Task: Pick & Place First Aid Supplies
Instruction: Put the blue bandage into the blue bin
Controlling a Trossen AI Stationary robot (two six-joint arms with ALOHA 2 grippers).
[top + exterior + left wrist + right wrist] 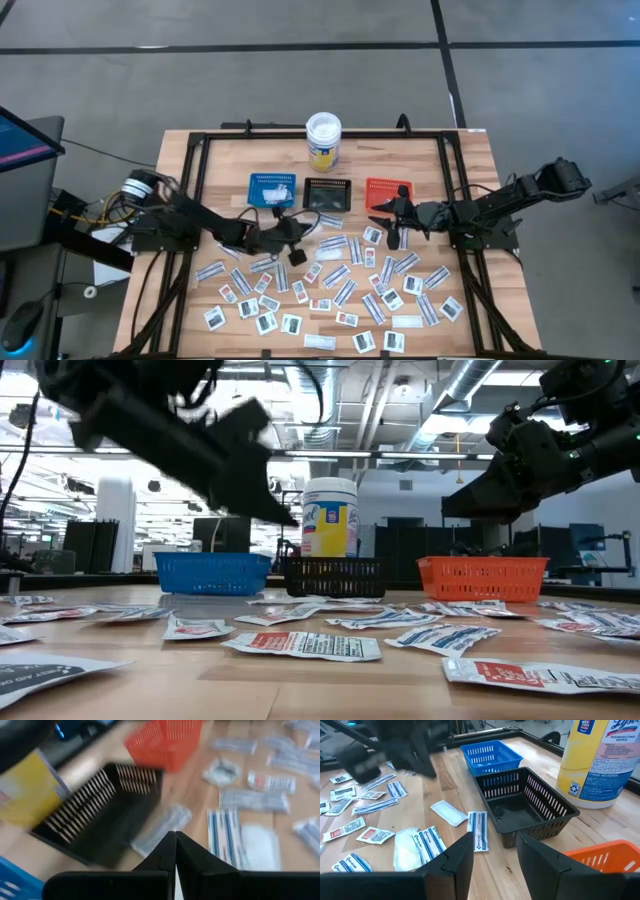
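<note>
On the wooden counter point(190, 170), the first aid supplies point(340, 290) lie scattered as flat paper packets across the near half, in front of a row of three small trays: the blue tray point(272, 189) to the left, the black tray point(328, 194) in the middle, the orange tray point(387, 192) to the right. A white-lidded tub point(323, 140) stands behind them at the far edge. The left claw point(297, 238) hangs above the packets just in front of the black tray, its fingers point(165, 855) pressed together; the wrist view is blurred, and no packet seems to be between them. The right claw point(392, 228) hovers in front of the orange tray, fingers point(457, 855) standing apart with nothing between them.
</note>
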